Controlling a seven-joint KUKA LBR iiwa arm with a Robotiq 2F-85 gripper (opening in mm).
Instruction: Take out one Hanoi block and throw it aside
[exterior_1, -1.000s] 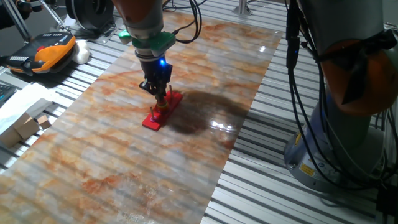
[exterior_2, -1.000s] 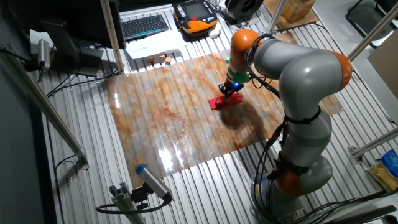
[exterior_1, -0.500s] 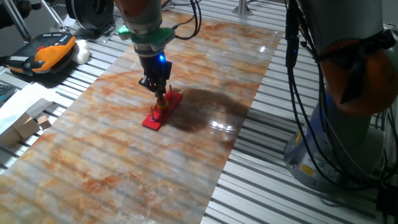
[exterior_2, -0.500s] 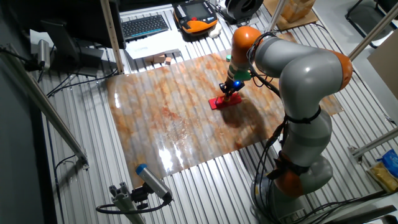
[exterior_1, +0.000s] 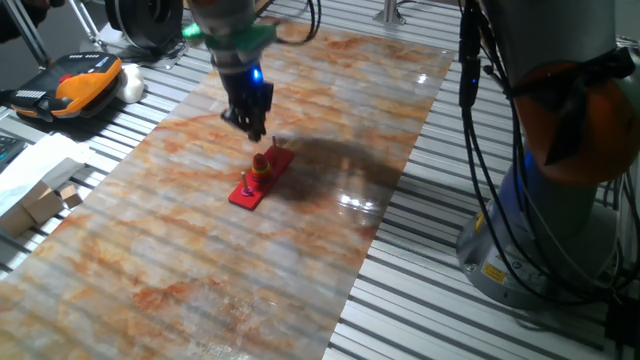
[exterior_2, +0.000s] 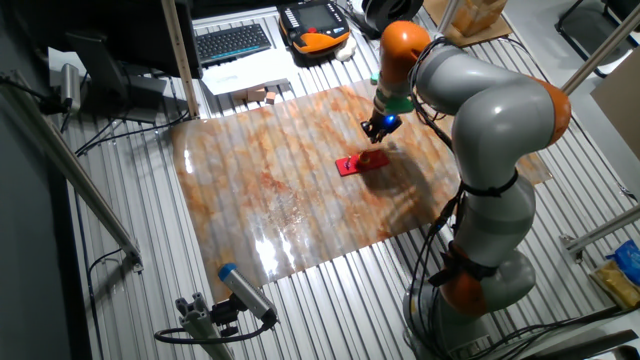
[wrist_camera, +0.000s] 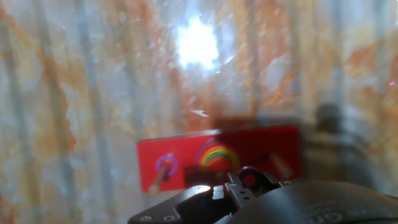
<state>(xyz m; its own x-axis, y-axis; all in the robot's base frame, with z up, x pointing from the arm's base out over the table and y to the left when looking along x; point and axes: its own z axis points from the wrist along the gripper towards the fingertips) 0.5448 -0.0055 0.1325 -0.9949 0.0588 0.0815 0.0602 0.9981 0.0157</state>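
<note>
The peg base (exterior_1: 261, 177) lies on the table (exterior_1: 180, 250), with the fingers (exterior_1: 256, 130) above it, apart.

Tool (wrist_camera: 239, 190) tips — blurred, cropped by frame bottom

surface: we see marbled orange-grey sheet (exterior_2: 270, 190) | slatted metal bench (exterior_1: 420, 300) beneath | keyboard (exterior_2: 232, 41) behind | glare patch (wrist_camera: 198, 40)

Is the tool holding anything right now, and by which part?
Apparently a tiny purple ring-shaped block, pinched across its rim by the tool; the hand view is blurred.
</note>
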